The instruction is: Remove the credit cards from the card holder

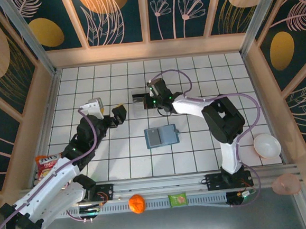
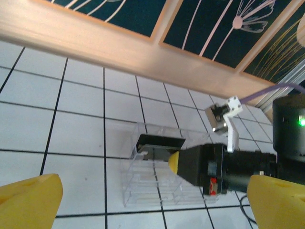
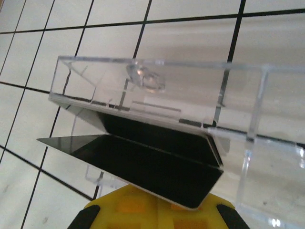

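Note:
The teal card holder (image 1: 161, 136) lies open on the tiled floor, its grey inner panel up, with neither gripper near it. My right gripper (image 1: 140, 99) (image 3: 157, 210) is shut on a black credit card (image 3: 147, 169) at the end of the clear plastic tray (image 3: 143, 81) (image 1: 138, 101). A second black face sits just above the card and meets it at the right edge; whether it is another card or a reflection is unclear. My left gripper (image 1: 116, 116) (image 2: 153, 202) hangs open left of the tray, its yellow fingertips (image 2: 28, 200) wide apart. It looks at the tray (image 2: 152, 179) and the black card (image 2: 159, 142).
A red snack bag (image 1: 47, 164) lies at the near left and a white bowl (image 1: 267, 146) at the near right. An orange (image 1: 137, 203) and a green packet (image 1: 177, 199) rest on the front rail. Wooden walls (image 1: 148, 50) box in the tiled floor.

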Available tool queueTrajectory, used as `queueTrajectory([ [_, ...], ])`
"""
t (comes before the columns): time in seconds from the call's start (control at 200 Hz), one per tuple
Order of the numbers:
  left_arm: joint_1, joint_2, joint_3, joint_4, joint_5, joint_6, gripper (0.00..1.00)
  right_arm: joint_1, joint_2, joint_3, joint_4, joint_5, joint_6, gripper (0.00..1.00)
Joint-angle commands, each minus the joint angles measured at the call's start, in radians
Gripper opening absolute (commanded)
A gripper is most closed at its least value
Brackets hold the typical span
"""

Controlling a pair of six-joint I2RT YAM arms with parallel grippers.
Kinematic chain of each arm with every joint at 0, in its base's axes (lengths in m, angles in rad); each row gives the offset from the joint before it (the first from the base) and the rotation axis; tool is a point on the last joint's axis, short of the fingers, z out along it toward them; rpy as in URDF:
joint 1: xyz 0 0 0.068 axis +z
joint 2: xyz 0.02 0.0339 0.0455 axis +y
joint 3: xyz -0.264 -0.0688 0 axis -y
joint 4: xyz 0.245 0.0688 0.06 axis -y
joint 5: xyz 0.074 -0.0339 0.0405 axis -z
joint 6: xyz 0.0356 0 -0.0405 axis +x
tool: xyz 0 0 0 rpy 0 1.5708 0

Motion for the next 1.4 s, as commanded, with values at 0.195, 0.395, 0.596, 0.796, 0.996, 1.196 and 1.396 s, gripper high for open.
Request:
queueTrajectory([
  [0.195,0.004,-0.017,-0.053,0.018,0.07,-0.078,0.99,0.007,0.052,0.102,-0.037,0.075,0.035,0.0],
  [0.395,0.004,-0.023,-0.073,0.024,0.1,-0.099,0.99,0.013,0.021,0.078,-0.035,0.064,0.046,0.05],
  [0.596,0.003,-0.046,-0.122,0.049,0.109,-0.152,0.99,0.044,-0.139,-0.104,0.003,0.056,0.04,0.23],
  [0.796,0.004,-0.032,-0.158,0.034,0.113,-0.194,0.99,0.127,-0.252,-0.267,-0.057,0.037,-0.005,0.32],
  [0.996,0.003,-0.003,-0.194,0.034,0.124,-0.213,0.97,0.258,-0.256,-0.323,-0.153,0.122,-0.053,0.36],
  [1.196,0.003,0.007,-0.202,0.023,0.128,-0.218,0.96,0.326,-0.25,-0.32,-0.209,0.204,-0.073,0.38],
  [1.396,0.003,0.02,-0.205,0.024,0.14,-0.218,0.97,0.358,-0.251,-0.333,-0.255,0.255,-0.07,0.38],
])
